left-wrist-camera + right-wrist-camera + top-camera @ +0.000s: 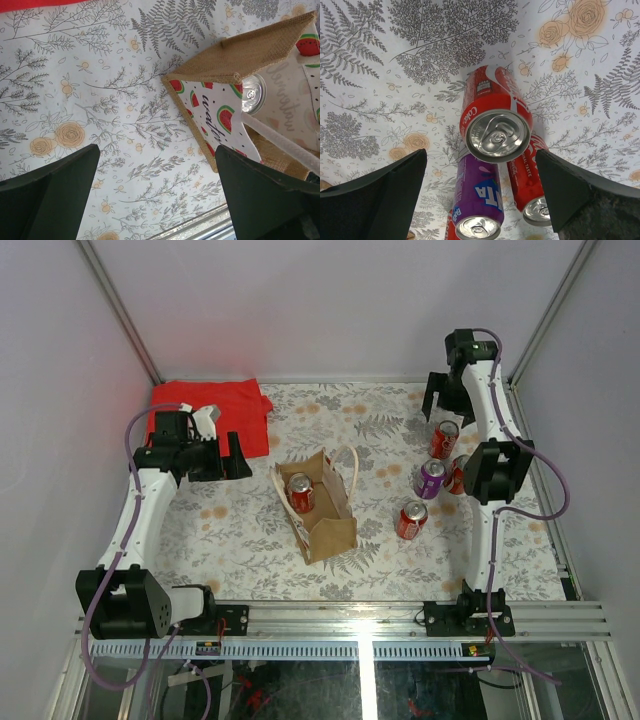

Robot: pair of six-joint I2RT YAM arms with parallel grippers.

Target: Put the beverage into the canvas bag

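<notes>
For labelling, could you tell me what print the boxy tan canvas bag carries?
The canvas bag has watermelon slices on white, clearest in the left wrist view.

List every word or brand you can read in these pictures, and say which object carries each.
"Coke": side of the nearest red can.
"TA": end of a cut-off word on the purple can.
"waterm", cut off: script on the canvas bag, on its watermelon-print panel.
Small print on the other red can: too blurred to read.

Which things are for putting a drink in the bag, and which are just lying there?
Job: tan canvas bag with cream handles; red drink can inside it; loose purple drink can; three loose red drink cans.
Lying about: folded red cloth; flowery tablecloth.
</notes>
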